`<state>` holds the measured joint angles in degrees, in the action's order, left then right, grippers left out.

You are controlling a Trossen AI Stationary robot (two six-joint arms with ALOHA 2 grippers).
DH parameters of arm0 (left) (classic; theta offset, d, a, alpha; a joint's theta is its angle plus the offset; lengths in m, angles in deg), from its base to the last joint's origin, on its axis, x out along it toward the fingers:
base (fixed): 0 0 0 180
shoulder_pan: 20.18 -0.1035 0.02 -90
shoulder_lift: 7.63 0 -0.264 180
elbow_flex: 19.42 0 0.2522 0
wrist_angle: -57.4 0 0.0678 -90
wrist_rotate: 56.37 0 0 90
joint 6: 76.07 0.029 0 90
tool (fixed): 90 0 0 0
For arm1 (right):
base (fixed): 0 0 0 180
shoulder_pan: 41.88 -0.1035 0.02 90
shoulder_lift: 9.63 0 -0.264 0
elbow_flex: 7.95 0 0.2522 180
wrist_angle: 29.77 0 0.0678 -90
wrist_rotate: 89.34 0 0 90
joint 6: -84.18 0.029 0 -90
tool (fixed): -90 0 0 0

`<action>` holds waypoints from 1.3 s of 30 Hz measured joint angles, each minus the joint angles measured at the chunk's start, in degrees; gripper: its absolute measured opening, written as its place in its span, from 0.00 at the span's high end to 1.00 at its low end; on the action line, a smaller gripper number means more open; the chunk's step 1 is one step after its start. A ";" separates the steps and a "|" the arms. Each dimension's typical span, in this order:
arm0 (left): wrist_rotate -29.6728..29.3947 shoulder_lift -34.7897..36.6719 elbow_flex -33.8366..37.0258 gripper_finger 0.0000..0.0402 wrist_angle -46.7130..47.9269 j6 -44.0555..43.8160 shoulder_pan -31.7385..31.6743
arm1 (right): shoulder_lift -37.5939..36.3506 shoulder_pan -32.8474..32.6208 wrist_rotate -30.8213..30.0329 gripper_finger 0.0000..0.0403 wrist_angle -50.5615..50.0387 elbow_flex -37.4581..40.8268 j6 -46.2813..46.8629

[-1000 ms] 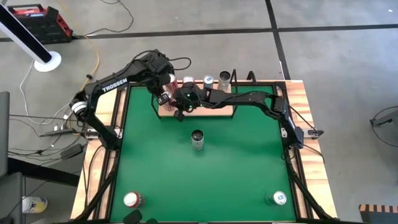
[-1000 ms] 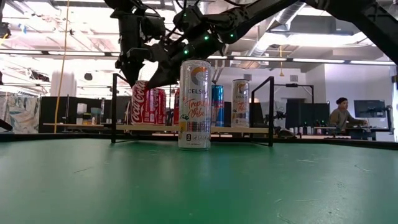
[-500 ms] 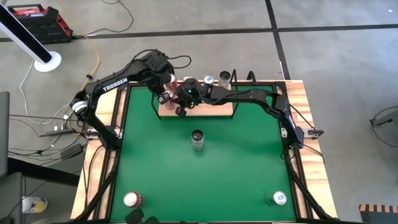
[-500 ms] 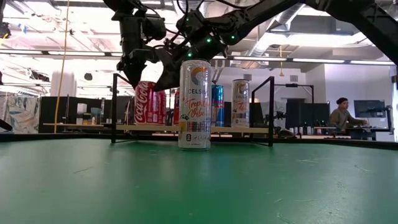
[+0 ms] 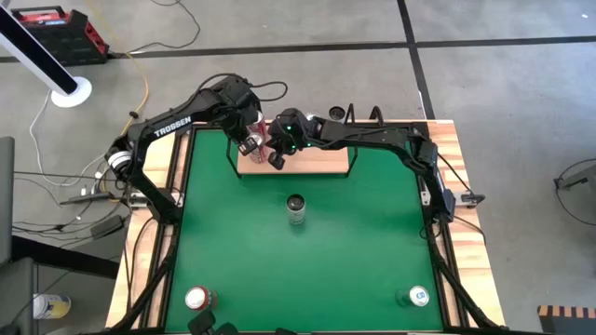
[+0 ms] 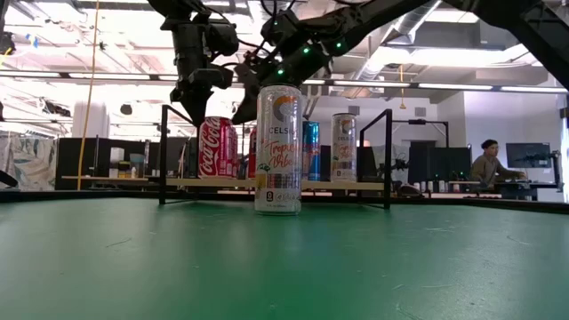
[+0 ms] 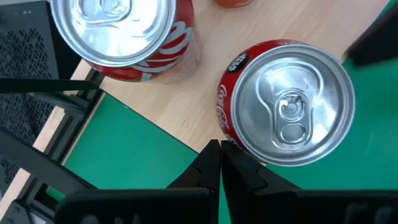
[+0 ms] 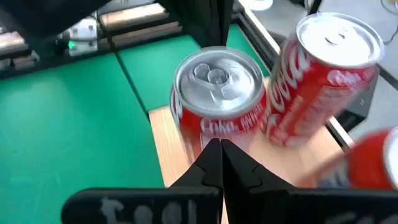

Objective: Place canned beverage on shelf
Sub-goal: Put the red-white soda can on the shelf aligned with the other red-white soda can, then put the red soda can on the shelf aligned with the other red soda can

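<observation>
The left gripper [image 7: 219, 163] has its fingers pressed together, holding nothing, poised above the Coca-Cola can [image 7: 286, 102] at the shelf's [image 5: 317, 164] front left corner; a second Coca-Cola can [image 7: 127, 34] stands just beside it. The right gripper [image 8: 219, 163], fingers likewise pressed together and empty, hangs close over the same cluster, so the 2 wrists crowd each other. My judgement: both should lift straight up clear of the can tops before swinging away, or they may tip a can off the board's front edge. The next can to stock, the Celsius can [image 5: 295, 208], stands upright on the counter [image 5: 233, 251], at 6 o'clock from the shelf, with open green all round. The front of the shelf's right half looks free.
</observation>
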<state>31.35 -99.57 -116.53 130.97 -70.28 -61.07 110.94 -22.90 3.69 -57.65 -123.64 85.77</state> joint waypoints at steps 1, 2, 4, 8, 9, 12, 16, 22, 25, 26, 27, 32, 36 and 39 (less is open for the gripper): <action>-0.42 0.00 0.00 1.00 0.00 -0.04 0.00 | -0.60 0.09 -0.05 0.95 -1.21 0.10 -0.36; -0.76 0.03 0.00 1.00 0.02 -0.07 -0.04 | -0.95 0.21 -0.04 0.95 -1.29 0.11 -0.88; -0.84 0.07 -0.48 1.00 0.78 0.05 -0.29 | -2.20 0.25 -0.02 0.95 -2.81 0.08 -1.45; -1.44 0.15 -4.17 1.00 4.12 0.94 -0.31 | -6.52 0.25 0.21 0.95 -10.09 0.07 -2.07; -1.44 0.17 -5.32 1.00 5.12 1.30 -0.31 | -7.90 0.25 0.79 0.95 -13.10 0.09 -2.09; -0.67 0.18 -9.80 1.00 9.06 1.75 -0.31 | -12.46 -0.13 3.40 0.95 -19.97 0.09 -1.96; 4.61 1.75 -13.98 1.00 14.21 3.25 0.46 | -19.98 -3.17 5.88 0.95 -30.87 0.07 -0.34; 11.30 11.28 -9.90 1.00 10.88 3.09 6.50 | -29.52 -13.79 5.27 0.95 -46.60 0.07 10.63; 14.72 17.26 -4.40 1.00 2.32 2.74 11.66 | -32.96 -21.84 2.99 0.95 -51.86 0.07 21.95; 16.48 19.17 -2.07 1.00 -1.29 2.86 13.43 | -33.83 -24.86 2.26 0.95 -53.23 0.07 26.23; 18.55 20.93 0.40 1.00 -5.32 3.46 15.21 | -34.33 -27.81 1.75 0.95 -54.43 0.07 30.89; 28.27 26.93 13.14 1.00 -25.49 7.31 22.71 | -35.03 -41.93 -1.17 0.95 -58.93 0.08 53.80; 33.20 28.68 21.48 1.00 -36.66 7.24 27.25 | -33.46 -50.05 -5.31 0.93 -61.69 0.07 69.26; 32.34 28.72 24.93 1.00 -37.79 8.08 30.45 | -31.33 -53.32 -11.57 0.91 -62.85 0.17 73.82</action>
<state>63.69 -70.85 -91.60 93.18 -62.21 -30.62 79.61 -76.22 -7.88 -120.50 -123.47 159.59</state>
